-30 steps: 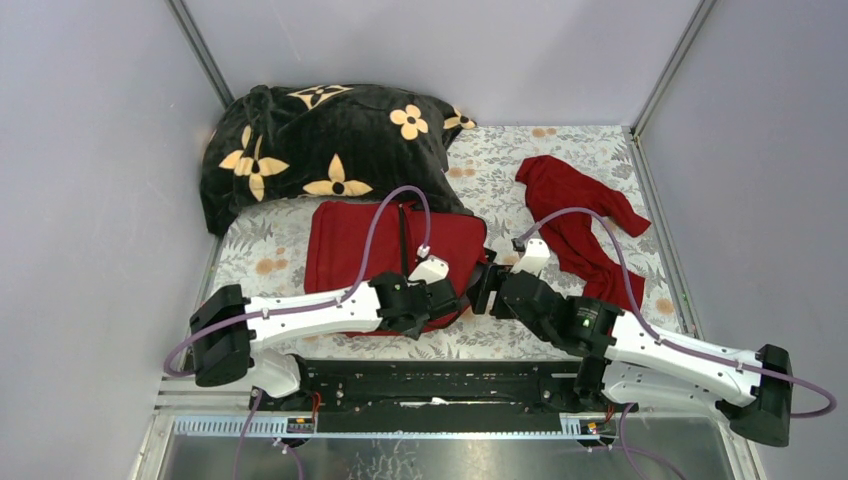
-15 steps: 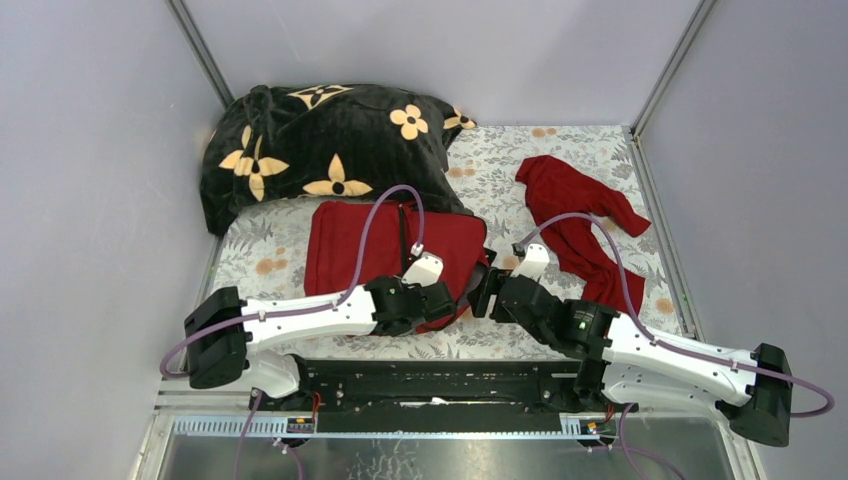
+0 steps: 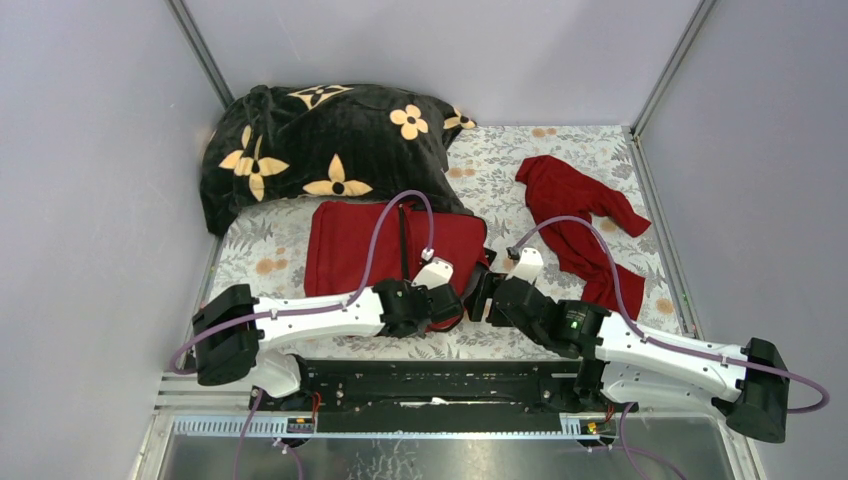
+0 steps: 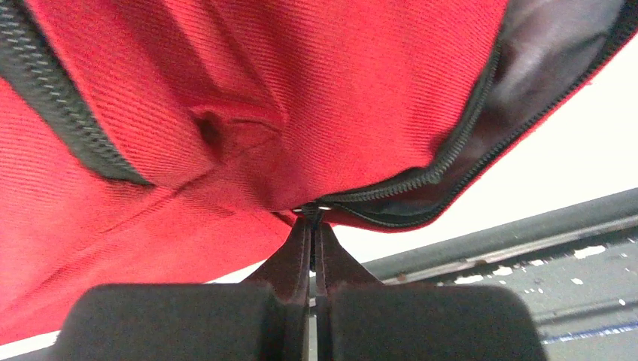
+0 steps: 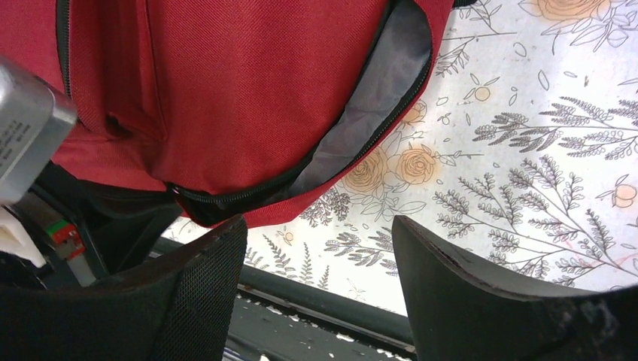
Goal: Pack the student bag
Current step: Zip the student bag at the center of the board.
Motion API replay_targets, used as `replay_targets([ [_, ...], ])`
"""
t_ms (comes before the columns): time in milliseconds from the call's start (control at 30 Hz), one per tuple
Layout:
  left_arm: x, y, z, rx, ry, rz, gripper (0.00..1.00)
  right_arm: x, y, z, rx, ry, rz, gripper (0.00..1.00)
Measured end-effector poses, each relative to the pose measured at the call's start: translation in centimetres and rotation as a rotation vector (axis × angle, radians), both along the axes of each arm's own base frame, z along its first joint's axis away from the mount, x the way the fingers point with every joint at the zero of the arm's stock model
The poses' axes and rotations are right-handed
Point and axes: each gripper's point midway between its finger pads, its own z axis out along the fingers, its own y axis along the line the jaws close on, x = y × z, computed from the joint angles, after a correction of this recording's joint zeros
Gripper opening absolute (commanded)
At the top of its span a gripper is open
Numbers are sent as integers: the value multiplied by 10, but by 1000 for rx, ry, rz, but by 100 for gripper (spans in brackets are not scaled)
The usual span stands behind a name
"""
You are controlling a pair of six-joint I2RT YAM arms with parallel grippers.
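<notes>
The student bag — cut off top, left.

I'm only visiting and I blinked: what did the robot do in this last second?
The left gripper snapped shut, pinching the student bag at the end of its open zipper. The right gripper, open, lowered slightly. The bag, flowered blanket and red garment lay as before.

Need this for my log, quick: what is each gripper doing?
Left gripper: shut, pinching the student bag.
Right gripper: open, holding nothing.
</notes>
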Motion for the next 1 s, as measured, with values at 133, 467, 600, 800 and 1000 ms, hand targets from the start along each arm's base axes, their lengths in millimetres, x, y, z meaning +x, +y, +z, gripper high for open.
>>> replay_targets([
  [133, -11, -9, 1, -51, 55, -25, 0, -3, 2, -2, 26, 34, -21, 75],
  [467, -30, -47, 7, -250, 136, -82, 31, -21, 6, -20, 52, 153, -2, 76],
  [600, -41, -70, 13, -326, 144, -102, 42, -21, 8, -17, 53, 134, 21, 76],
  [800, -48, -72, 49, -492, 126, -58, 53, -24, 19, -15, 38, 109, 127, 76],
  [1000, -41, -45, 89, -697, 61, 99, 51, -29, 38, -18, 39, 98, 245, 75],
])
